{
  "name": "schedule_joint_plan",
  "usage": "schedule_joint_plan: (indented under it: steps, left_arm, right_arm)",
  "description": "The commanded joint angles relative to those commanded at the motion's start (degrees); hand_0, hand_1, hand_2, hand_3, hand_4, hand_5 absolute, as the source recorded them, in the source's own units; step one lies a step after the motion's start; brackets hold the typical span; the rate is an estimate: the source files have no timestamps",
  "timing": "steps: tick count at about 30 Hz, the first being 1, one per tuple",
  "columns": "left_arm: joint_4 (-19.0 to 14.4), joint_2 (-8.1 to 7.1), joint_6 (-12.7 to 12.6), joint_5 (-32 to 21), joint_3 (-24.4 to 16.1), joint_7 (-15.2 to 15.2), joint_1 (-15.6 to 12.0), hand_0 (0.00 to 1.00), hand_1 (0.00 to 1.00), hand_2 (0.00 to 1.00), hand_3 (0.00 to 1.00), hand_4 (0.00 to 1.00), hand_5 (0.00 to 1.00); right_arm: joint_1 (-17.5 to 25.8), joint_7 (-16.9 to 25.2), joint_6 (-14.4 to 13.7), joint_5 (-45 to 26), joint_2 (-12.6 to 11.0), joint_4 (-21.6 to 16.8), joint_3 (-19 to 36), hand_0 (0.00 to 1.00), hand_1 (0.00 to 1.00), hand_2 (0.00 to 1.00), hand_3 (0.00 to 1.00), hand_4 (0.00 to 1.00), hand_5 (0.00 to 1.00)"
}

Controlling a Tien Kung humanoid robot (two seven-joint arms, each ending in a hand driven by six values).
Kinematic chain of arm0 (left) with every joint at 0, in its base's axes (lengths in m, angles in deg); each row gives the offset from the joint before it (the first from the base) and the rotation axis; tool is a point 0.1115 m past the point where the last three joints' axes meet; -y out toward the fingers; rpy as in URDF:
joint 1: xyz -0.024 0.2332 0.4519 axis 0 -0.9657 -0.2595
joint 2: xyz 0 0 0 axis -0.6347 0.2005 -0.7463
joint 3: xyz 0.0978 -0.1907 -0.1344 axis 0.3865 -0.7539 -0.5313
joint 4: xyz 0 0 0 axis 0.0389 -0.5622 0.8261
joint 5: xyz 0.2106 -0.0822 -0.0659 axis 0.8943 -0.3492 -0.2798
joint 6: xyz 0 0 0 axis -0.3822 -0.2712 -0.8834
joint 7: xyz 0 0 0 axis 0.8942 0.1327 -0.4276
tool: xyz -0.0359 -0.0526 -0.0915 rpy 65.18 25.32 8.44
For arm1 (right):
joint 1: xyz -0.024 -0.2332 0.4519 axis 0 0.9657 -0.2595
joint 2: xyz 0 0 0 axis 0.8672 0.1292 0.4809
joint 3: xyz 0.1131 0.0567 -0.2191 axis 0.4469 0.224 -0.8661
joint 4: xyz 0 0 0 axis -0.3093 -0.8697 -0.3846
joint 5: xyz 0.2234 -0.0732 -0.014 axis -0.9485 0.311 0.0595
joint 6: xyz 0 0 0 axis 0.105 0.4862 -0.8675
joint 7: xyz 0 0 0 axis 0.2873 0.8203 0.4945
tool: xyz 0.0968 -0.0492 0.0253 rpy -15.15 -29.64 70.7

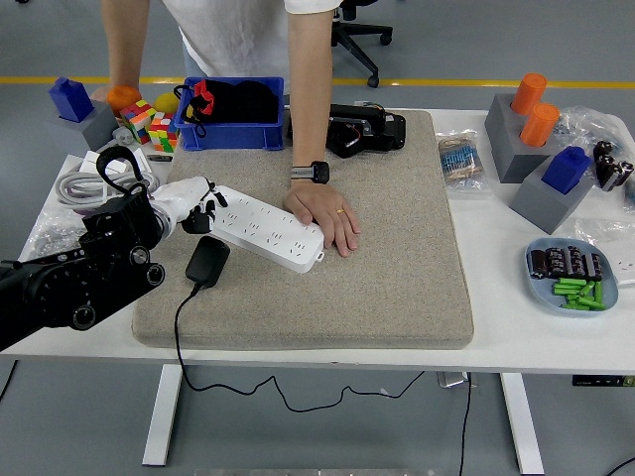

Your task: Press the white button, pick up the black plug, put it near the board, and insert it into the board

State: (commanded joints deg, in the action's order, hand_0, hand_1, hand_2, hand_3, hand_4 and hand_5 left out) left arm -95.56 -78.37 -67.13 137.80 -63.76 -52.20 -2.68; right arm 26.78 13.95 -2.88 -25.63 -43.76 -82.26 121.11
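Observation:
A white power strip (266, 228) lies diagonally on the beige mat (387, 248). Its left end holds the white button, which my hand hides. My left hand (197, 208) has black fingers curled down onto that left end, holding nothing. The black plug (207, 262) lies on the mat just below the strip, its cable running off the table's front edge. A person's hand (325, 215) rests flat on the mat by the strip's right end. My right arm is out of view.
A blue bin (230, 129) and a black device (362, 129) stand at the mat's far edge. Coiled white cable (84, 183), a colour cube (141, 119) and a blue block sit far left. Grey holders with orange and blue blocks (541, 134) and a plate of parts (573, 276) lie right.

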Motion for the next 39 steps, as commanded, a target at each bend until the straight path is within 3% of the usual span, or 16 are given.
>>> schedule_joint_plan:
  steps: [24,31,39]
  left_arm:
    - [1.67,0.49,-0.93,0.51,1.58,-0.27,-0.19,0.002,0.002,0.044,0.689,0.002,0.002]
    - [0.32,0.12,-1.21,1.66,-0.78,-0.3,-0.34,0.002,0.002,0.044,0.688,0.002,0.002]
    - [-3.09,-1.11,-1.11,4.97,-6.44,0.44,-2.1,0.002,0.002,0.044,0.688,0.002,0.002]
  right_arm:
    - [-0.14,0.02,0.0,-0.06,-0.04,-0.03,-0.28,0.605,0.589,0.583,0.585,0.652,0.395]
    - [-0.12,0.05,-0.02,0.0,-0.03,0.03,-0.22,0.605,0.589,0.583,0.586,0.652,0.395]
    - [-0.1,0.04,0.0,0.15,0.09,-0.03,-0.17,0.605,0.589,0.582,0.586,0.651,0.394]
